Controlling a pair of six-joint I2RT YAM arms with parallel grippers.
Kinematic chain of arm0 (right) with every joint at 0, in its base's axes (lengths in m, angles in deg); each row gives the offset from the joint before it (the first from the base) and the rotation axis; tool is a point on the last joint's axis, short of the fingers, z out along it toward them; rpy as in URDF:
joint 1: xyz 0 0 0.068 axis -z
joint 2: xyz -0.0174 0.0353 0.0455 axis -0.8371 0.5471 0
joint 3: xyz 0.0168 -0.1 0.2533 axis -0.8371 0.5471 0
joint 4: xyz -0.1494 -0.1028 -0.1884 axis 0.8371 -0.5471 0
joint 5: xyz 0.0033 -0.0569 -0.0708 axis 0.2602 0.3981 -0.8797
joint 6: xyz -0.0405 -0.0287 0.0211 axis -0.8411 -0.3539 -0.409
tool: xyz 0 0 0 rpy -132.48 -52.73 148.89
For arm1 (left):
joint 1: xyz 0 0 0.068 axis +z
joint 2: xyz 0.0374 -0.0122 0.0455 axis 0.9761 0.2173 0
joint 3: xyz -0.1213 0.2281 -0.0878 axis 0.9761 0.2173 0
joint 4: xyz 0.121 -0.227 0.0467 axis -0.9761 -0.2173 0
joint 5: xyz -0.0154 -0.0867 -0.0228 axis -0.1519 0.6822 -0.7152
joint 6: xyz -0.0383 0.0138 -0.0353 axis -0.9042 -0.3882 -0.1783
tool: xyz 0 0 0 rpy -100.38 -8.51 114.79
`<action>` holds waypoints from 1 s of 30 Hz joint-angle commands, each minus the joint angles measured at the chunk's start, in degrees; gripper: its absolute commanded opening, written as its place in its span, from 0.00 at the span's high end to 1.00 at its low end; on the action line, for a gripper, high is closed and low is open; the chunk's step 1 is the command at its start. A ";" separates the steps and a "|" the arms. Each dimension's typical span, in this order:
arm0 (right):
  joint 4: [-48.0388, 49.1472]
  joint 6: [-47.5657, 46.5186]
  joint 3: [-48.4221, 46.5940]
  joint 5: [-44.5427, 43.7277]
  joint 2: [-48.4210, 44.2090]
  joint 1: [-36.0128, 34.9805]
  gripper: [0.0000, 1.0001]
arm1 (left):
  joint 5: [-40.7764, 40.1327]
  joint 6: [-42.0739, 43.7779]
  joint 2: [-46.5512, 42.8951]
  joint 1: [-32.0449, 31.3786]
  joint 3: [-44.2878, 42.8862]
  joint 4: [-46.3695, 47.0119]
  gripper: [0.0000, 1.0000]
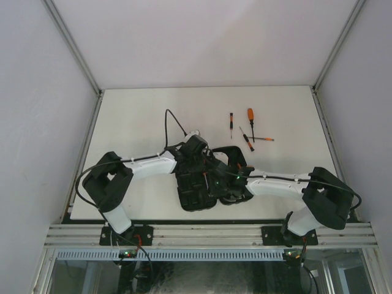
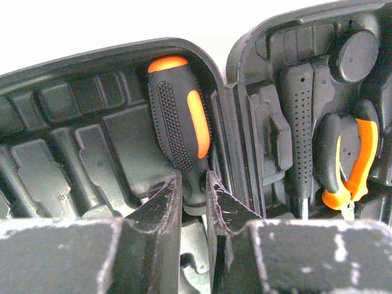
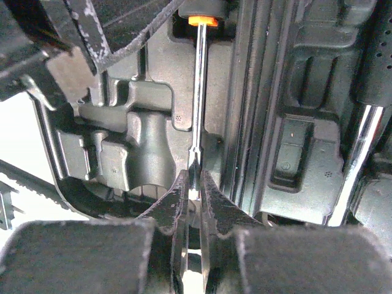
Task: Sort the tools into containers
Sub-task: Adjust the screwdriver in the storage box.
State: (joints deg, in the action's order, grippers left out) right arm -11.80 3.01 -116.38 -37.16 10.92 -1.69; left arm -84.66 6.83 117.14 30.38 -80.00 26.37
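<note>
The left pincer (image 2: 193, 180) is narrowed onto the neck of the screwdriver (image 2: 180, 116), whose handle runs toward 12 o'clock in a slot of the open case (image 2: 73, 116). The right pincer (image 3: 195, 184) is clamped tight on a thin steel shaft (image 3: 198, 92) that also points to 12 o'clock. The case sits mid-counter (image 1: 135, 116), with loose screwdrivers (image 1: 248, 130) at its 1 o'clock.

The left arm (image 1: 147, 166) and right arm (image 1: 278, 184) fold inward, elbows out, wrists nearly meeting. The left hand (image 2: 193, 184) pinches a screwdriver's neck between its fingers (image 2: 160, 214); the right hand (image 3: 195, 184) is clamped tight on a screwdriver shaft (image 3: 199, 92).
</note>
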 commanded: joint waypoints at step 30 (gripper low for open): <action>-9.79 4.45 -2.97 -0.50 16.20 -0.54 1.00 | -1.14 4.76 6.57 0.05 0.03 -7.96 0.96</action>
State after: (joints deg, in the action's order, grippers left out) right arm -15.01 7.03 -123.05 -35.45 19.68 -1.05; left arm -85.16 9.45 119.04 30.86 -82.60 25.10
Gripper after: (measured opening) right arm 0.044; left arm 0.194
